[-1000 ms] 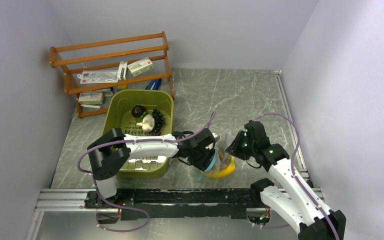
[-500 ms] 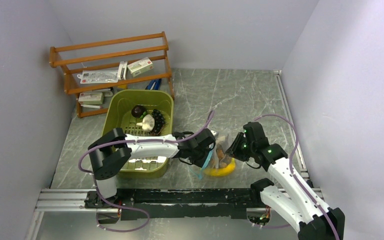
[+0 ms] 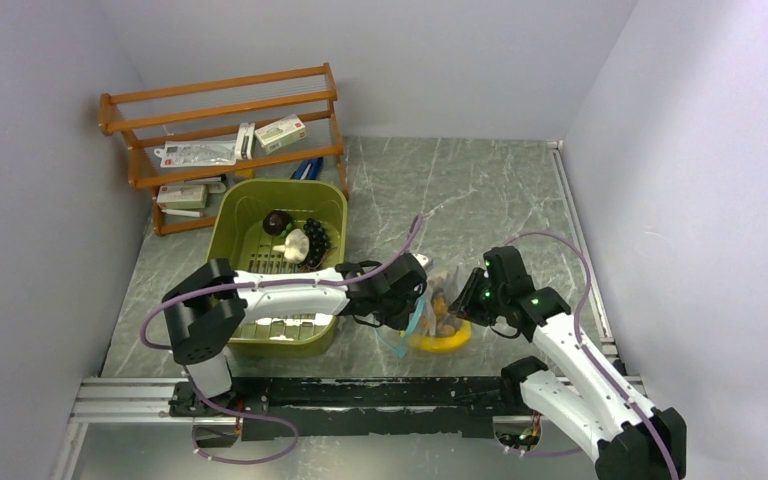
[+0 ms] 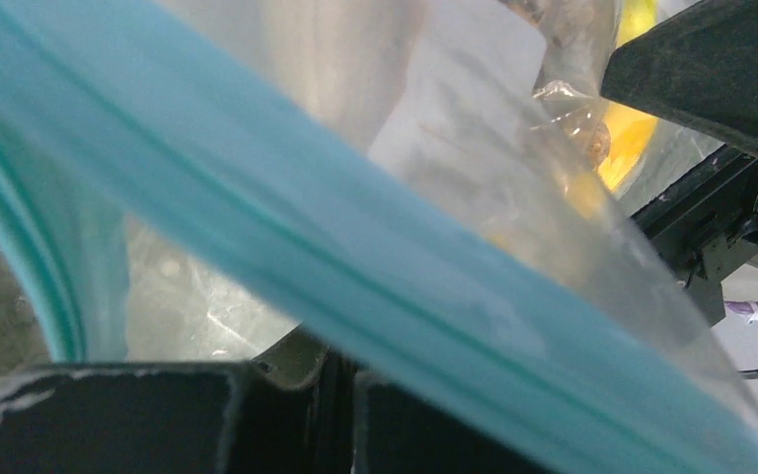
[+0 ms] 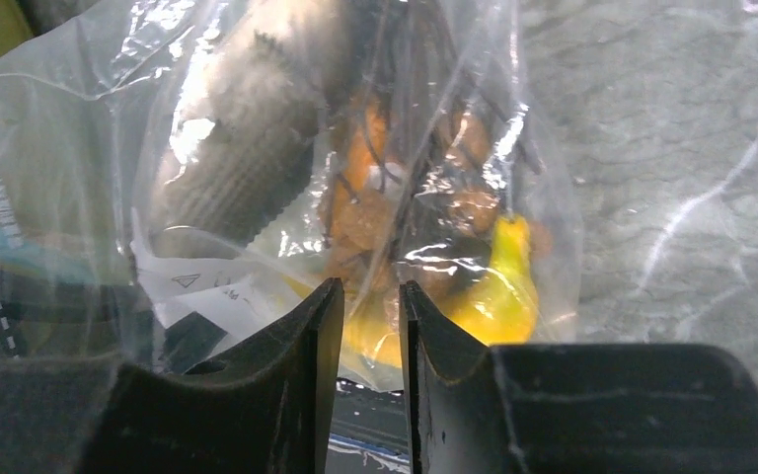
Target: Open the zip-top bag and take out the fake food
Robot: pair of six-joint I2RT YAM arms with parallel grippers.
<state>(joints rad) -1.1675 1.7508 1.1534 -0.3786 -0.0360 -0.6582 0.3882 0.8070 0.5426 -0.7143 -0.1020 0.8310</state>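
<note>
1. The zip-top bag lies on the grey marbled table between the two arms. It is just right of the olive-green basket, and its teal zip strip is turned toward the left arm.
2. The left gripper is clenched at the bag's mouth. In its wrist view the teal strip runs slantwise right across its dark fingers, so close that it blurs, and the gripper appears to pinch the mouth edge.
3. The right gripper is part open at the opposite side of the bag. Its fingers stand a little apart with the clear film beyond their tips.
4. Part of the fake food is inside the bag: a yellow banana low against the film, a grey ribbed fish beside it, and orange bits between the two. A white paper slip shows through the plastic below the fish.
5. Other toy pieces sit in the basket — a white mushroom, dark grapes and a brown round piece — close together at its far end.
6. A wooden rack stands at the far left of the table, with small boxes and flat packets on its shelves.
</note>
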